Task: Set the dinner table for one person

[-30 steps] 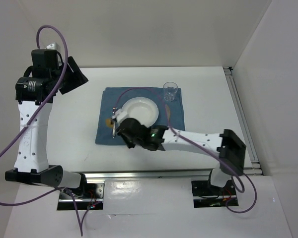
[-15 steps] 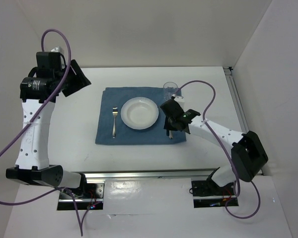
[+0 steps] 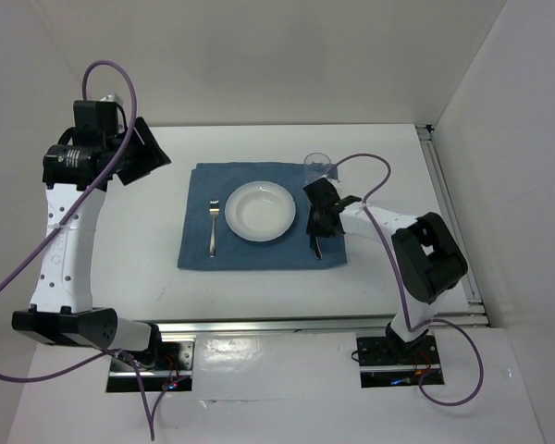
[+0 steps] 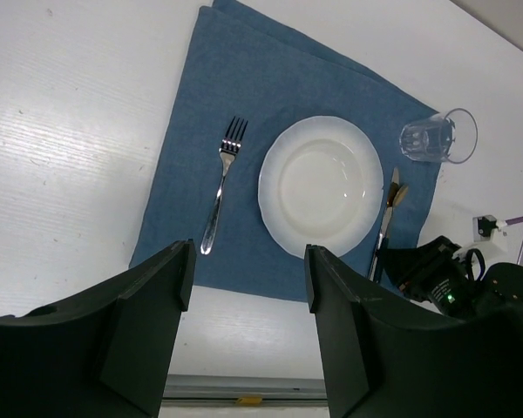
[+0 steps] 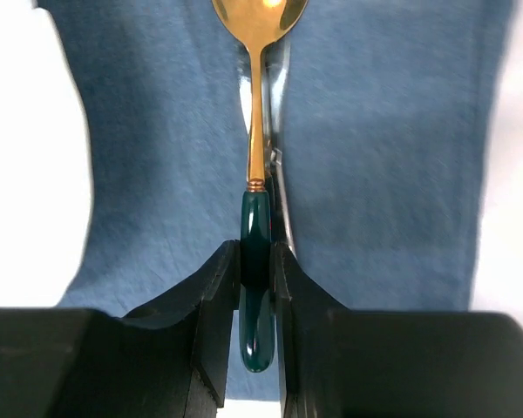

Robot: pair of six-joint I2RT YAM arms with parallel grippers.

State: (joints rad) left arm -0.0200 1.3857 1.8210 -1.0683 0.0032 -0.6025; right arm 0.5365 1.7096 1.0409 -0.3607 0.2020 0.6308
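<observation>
**Workcell state: right arm at the spoon, left arm raised**

1. Dinner table [image 3: 388,157]: the white tabletop fills the workspace. Aluminium rails [image 3: 453,222] run along its 3 o'clock and 6 o'clock edges. The arm bases stand at the 6 o'clock edge.

2. Blue cloth mat [image 3: 250,254]: lies flat near the table's centre.

3. White plate [image 3: 259,211]: sits at the middle of the mat.

4. Fork [image 3: 213,227]: lies on the mat at 9 o'clock of the plate, apart from the rim, tines toward 12 o'clock.

5. Glass [image 3: 317,166]: stands upright at 1 o'clock of the plate, at the mat's far corner.

6. Spoon [image 5: 256,131]: gold bowl and stem, dark green handle. It lies at 3 o'clock of the plate, bowl toward 12 o'clock, in line with a silver knife [image 4: 392,180] directly beneath or beside it. The views do not show whether the spoon rests on the cloth.

7. Right gripper [image 5: 255,261]: reaches in low over the mat's 3 o'clock edge. Its jaws are closed on the spoon's green handle, one finger on each side.

8. Left gripper [image 4: 248,261]: held high above the table, at 10 o'clock of the mat. Its jaws are spread apart and hold nothing. A purple cable [image 3: 120,79] loops over this arm.
</observation>
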